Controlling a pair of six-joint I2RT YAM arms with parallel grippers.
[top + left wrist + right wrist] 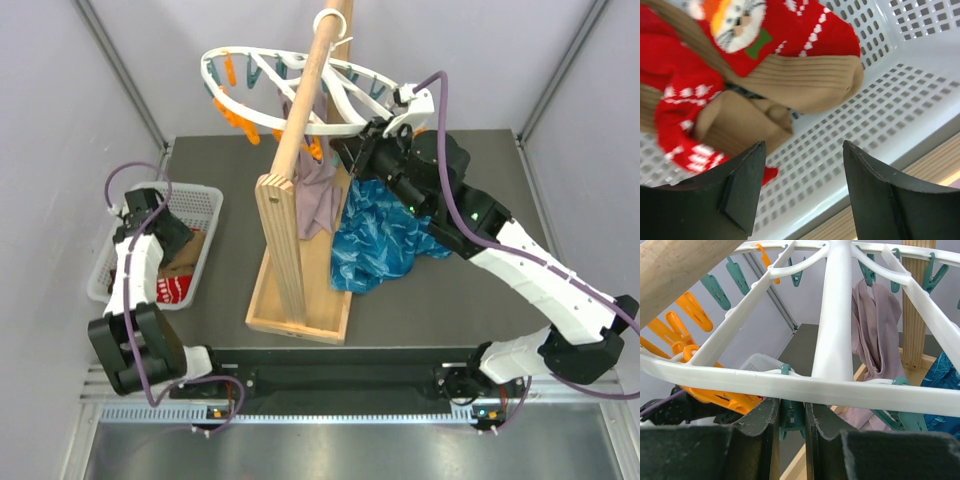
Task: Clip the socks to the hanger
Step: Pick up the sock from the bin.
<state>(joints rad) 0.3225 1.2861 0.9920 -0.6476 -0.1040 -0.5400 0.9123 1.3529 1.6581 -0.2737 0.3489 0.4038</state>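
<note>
Left end effector (803,146) hangs partly open and empty over the socks (805,80) heaped in the basket (910,100) — a low grab could snag the mesh or lift two tangled together. Right end effector (791,412) pinches a teal peg (790,422) under the hanger (835,315) rim; slipping off would let it snap closed too soon.

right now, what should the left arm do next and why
Probably move the left gripper forward and down onto the tan sock and close on it. Its jaws stand open over the basket, holding nothing, and the sock lies just ahead. The right gripper is shut on a teal peg of the hanger, seemingly ready for a sock.
</note>
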